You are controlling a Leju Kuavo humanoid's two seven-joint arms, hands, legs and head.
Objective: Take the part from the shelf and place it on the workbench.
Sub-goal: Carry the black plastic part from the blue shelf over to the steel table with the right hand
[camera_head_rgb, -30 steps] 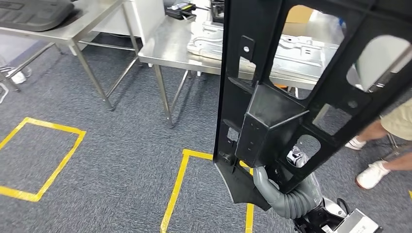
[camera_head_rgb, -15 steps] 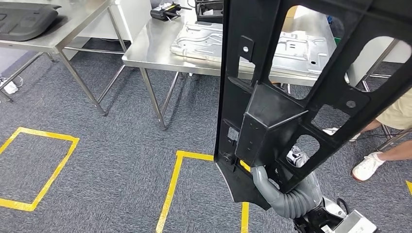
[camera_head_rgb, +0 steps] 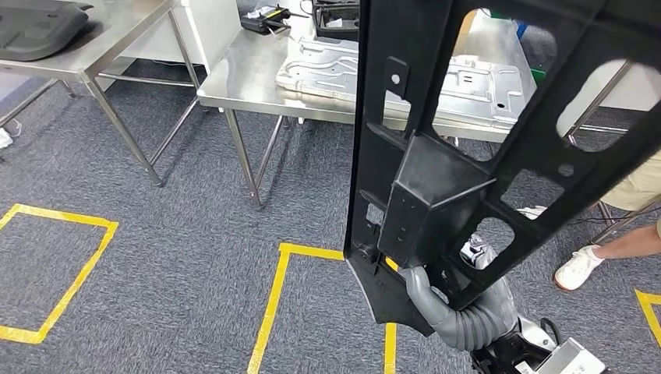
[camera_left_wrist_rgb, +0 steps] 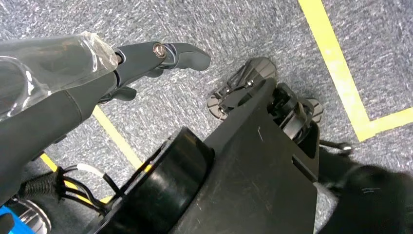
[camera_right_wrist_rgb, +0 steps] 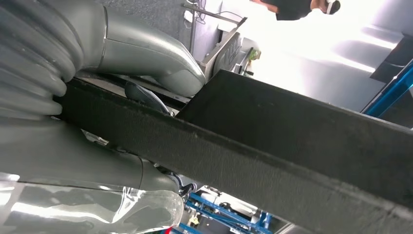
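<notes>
A large black plastic frame part (camera_head_rgb: pixel 436 187) stands upright close before me, hiding much of the right side of the head view. My right hand (camera_head_rgb: pixel 446 305) grips its lower end from below; the right wrist view has the grey thumb (camera_right_wrist_rgb: pixel 146 56) wrapped over the part's black edge (camera_right_wrist_rgb: pixel 302 146). The steel workbench (camera_head_rgb: pixel 249 78) stands ahead, beyond the part, with a silvery metal panel (camera_head_rgb: pixel 335 66) lying on it. My left hand (camera_left_wrist_rgb: pixel 151 56) hangs over the carpet with its fingers stretched out and holds nothing.
A second steel table (camera_head_rgb: pixel 117 43) at the far left carries a dark moulded piece (camera_head_rgb: pixel 35 27). Yellow tape squares (camera_head_rgb: pixel 269 312) mark the grey carpet. A person's leg and white shoe (camera_head_rgb: pixel 577 269) are at the right, beside the workbench.
The whole view has shifted: both tables have slid left in the picture, so the camera moved. The black part stays the same in my right hand. The person's feet have stayed in place.
</notes>
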